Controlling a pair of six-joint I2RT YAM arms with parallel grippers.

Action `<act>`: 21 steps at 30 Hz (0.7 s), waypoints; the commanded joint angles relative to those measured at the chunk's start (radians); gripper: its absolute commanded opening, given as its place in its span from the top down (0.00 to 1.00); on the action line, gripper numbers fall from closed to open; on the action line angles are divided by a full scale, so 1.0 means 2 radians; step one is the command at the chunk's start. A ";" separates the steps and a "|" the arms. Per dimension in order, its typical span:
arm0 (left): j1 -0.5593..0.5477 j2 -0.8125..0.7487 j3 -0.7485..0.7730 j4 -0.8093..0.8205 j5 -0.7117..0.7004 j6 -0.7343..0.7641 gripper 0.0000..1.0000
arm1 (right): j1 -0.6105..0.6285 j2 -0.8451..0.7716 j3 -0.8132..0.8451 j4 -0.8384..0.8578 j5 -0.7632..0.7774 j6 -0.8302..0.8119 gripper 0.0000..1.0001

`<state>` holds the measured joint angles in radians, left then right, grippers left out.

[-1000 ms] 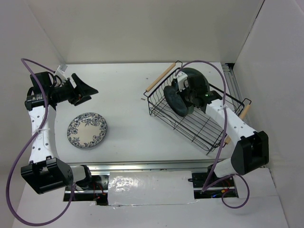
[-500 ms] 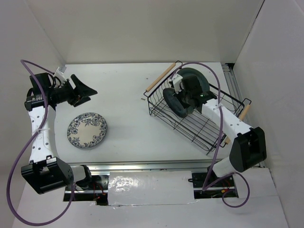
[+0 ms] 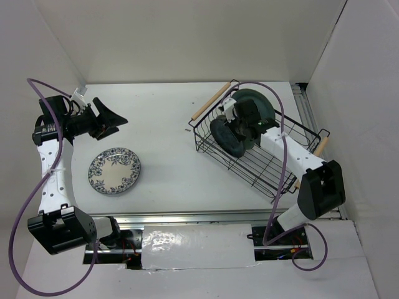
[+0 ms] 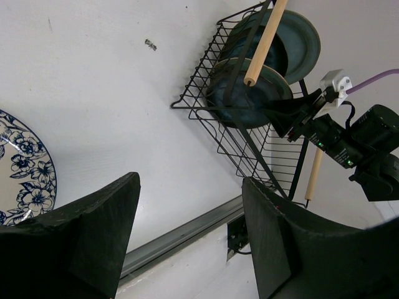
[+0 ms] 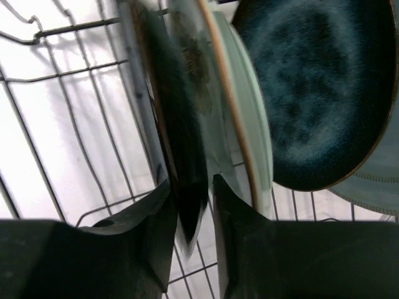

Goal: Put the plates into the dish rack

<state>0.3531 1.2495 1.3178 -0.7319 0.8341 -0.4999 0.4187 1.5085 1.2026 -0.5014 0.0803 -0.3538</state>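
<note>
Ceramic plates (image 3: 224,138), five: four on edge in the one wire dish rack (image 3: 265,163), one flat on the table (image 3: 162,112).
In the rack are ranged the grey-teal plate (image 3: 259,98), navy plate (image 5: 318,87), mint flowered plate (image 5: 215,81) and a dark plate; the white-and-blue plate (image 3: 114,170) lies by the left arm. A blurred dark rim (image 5: 181,143) is straddled by the right gripper (image 5: 190,205), its grip not discernible; the left gripper (image 4: 190,187) is held wide open, empty.

arms (image 3: 53,180): white links, black joints | cables (image 4: 377,80): purple | fingers (image 4: 81,243): black, wedge-shaped
</note>
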 commanded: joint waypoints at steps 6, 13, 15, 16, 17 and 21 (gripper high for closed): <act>0.003 -0.010 0.001 0.011 0.004 0.008 0.22 | -0.001 0.009 0.035 0.051 0.043 0.011 0.47; 0.002 -0.012 -0.002 0.012 0.007 0.007 0.22 | 0.002 0.002 0.038 0.047 0.034 0.023 0.42; 0.004 -0.012 -0.003 0.014 0.007 0.006 0.22 | 0.005 -0.006 0.039 0.044 0.031 0.026 0.42; 0.004 -0.011 -0.005 0.014 0.006 0.007 0.22 | 0.006 -0.008 0.042 0.043 0.030 0.030 0.42; 0.004 -0.011 -0.008 0.015 0.006 0.006 0.22 | 0.011 -0.016 0.044 0.038 0.027 0.033 0.42; 0.003 -0.004 -0.017 0.016 -0.004 0.003 0.22 | 0.022 -0.039 0.046 0.031 0.019 0.046 0.42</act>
<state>0.3531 1.2495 1.2926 -0.7292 0.8310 -0.5007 0.4484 1.5070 1.2385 -0.4675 0.1123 -0.2916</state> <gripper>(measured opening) 0.782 0.579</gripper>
